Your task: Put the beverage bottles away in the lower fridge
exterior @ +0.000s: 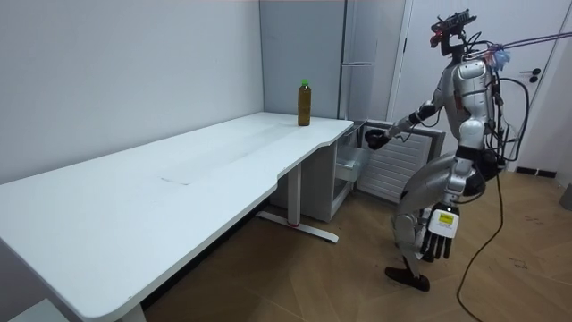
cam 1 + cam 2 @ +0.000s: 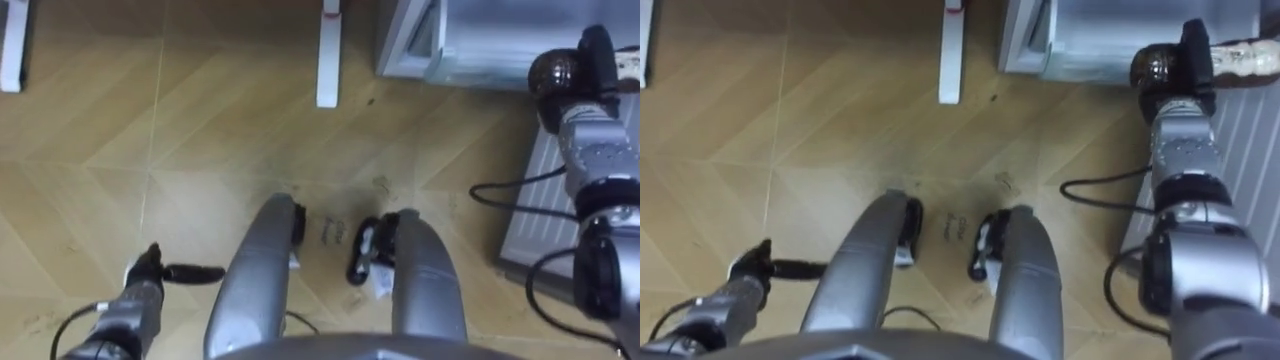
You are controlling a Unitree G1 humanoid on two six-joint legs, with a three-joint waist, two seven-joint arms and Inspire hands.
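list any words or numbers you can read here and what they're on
No text can be read.
Green-capped bottle on the table: label too small to read.
Brown bottle in the right hand: blurred, nothing legible.

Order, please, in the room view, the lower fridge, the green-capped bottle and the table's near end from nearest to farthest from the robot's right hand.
From the right hand, curled round a brown bottle:
1. lower fridge, open, just beside the hand.
2. green-capped bottle, on the table's far corner.
3. table's near end, room view's lower left.
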